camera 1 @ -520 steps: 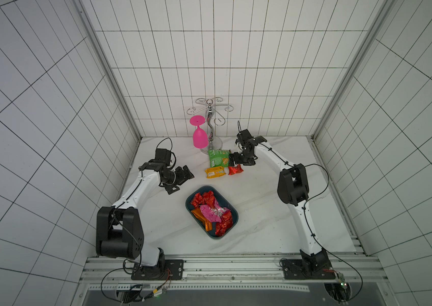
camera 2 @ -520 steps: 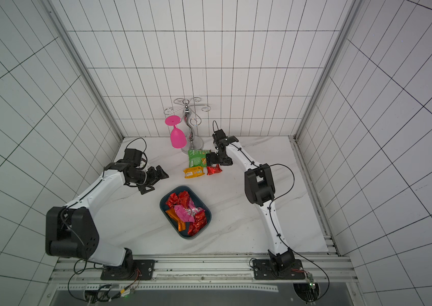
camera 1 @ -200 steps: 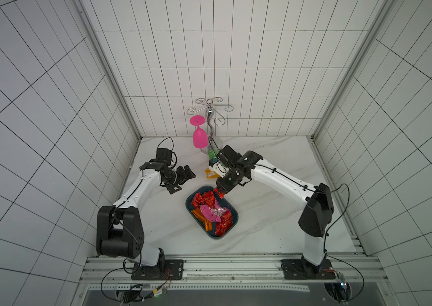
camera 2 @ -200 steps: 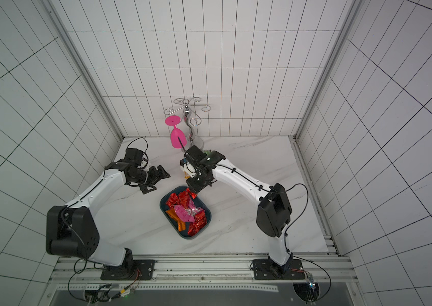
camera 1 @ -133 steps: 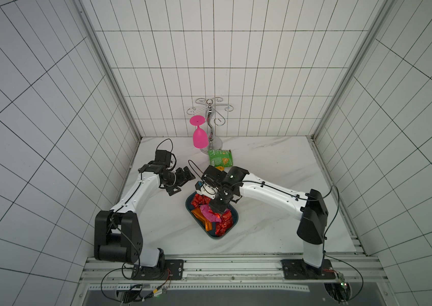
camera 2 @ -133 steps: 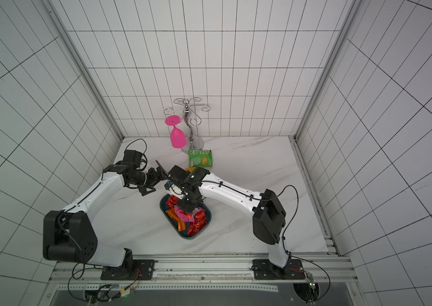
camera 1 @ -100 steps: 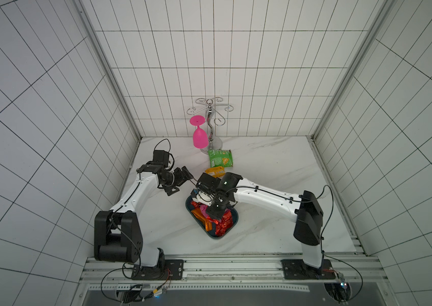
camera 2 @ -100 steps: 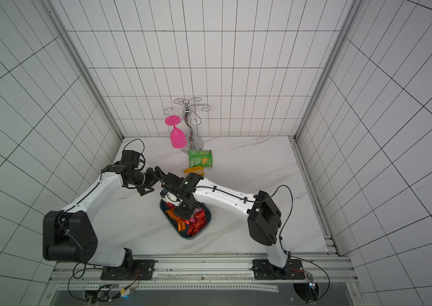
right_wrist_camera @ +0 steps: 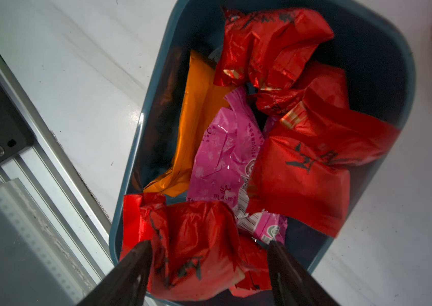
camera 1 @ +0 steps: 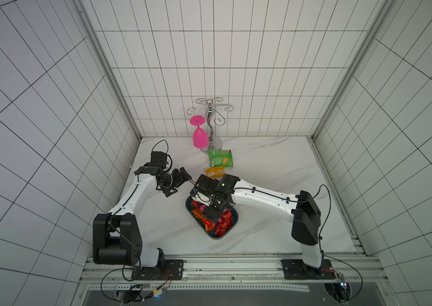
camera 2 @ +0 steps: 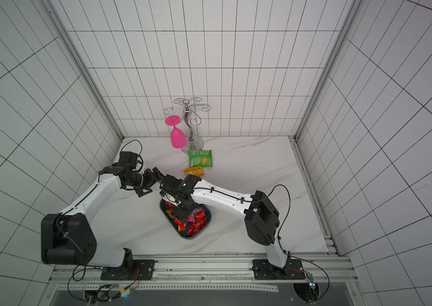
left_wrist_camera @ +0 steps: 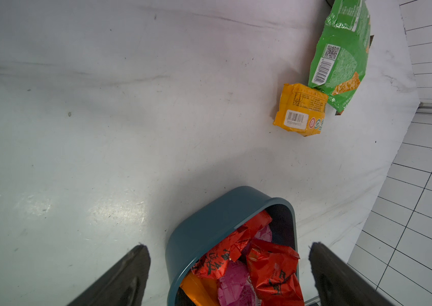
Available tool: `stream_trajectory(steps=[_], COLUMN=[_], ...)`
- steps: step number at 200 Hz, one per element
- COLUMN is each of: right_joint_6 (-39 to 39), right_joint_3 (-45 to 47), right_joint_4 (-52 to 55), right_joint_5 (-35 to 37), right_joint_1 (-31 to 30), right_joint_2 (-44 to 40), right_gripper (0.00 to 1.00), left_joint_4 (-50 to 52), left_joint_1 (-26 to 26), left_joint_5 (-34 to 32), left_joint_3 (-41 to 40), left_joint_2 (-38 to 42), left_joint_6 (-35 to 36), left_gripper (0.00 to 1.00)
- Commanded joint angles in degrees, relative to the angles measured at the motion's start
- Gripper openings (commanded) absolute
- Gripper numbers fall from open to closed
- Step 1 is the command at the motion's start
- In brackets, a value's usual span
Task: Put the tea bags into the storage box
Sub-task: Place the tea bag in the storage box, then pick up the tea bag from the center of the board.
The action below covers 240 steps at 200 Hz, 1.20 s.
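Most tea bags [right_wrist_camera: 225, 159] lie heaped in the storage box [right_wrist_camera: 140, 124]; one yellow sachet [camera 1: 215, 172] lies on the surface [camera 1: 262, 164] at the box's 12 o'clock, touching the green snack packet [camera 1: 219, 158]. Right gripper [right_wrist_camera: 208, 242], jaws wide, hangs over a red sachet [right_wrist_camera: 188, 265] that seems free of it, though contact is unclear. Lift straight up before swinging away, lest foil snag. Left gripper [left_wrist_camera: 228, 245], wide and empty, hovers at 11 o'clock.
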<state>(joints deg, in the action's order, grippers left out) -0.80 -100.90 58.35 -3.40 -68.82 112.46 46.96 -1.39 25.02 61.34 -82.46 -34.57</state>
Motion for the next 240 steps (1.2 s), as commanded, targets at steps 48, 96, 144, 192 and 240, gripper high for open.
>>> stream_trajectory(steps=[48,96,144,192,240], right_joint_6=[6.73,15.65,21.79,22.15,23.25], right_joint_3=[0.7,-7.03,-16.32,-27.92,-35.92], right_joint_4=[-4.24,-3.76,-5.17,-6.22,-6.93], right_joint_5=[-2.76,2.21,1.85,1.64,-1.64], right_joint_1=[9.18,16.1,20.87,23.46,26.26], right_joint_2=[-7.88,-0.07,11.52,23.37,31.82], right_gripper=[0.81,0.81,0.81,0.99,0.99], left_joint_4=[-1.04,-1.08,-0.73,-0.38,-0.67], left_joint_1=[0.29,0.27,0.1,-0.17,-0.21], left_joint_5=[-1.54,-1.25,-0.59,0.32,1.1], left_joint_3=[-0.78,-0.44,-0.7,-0.97,-0.26], left_joint_2=[2.74,2.44,2.3,1.63,-0.9], left_joint_6=[0.2,-0.21,-0.06,-0.07,-0.24], left_gripper=[0.98,0.97,0.97,0.97,0.97])
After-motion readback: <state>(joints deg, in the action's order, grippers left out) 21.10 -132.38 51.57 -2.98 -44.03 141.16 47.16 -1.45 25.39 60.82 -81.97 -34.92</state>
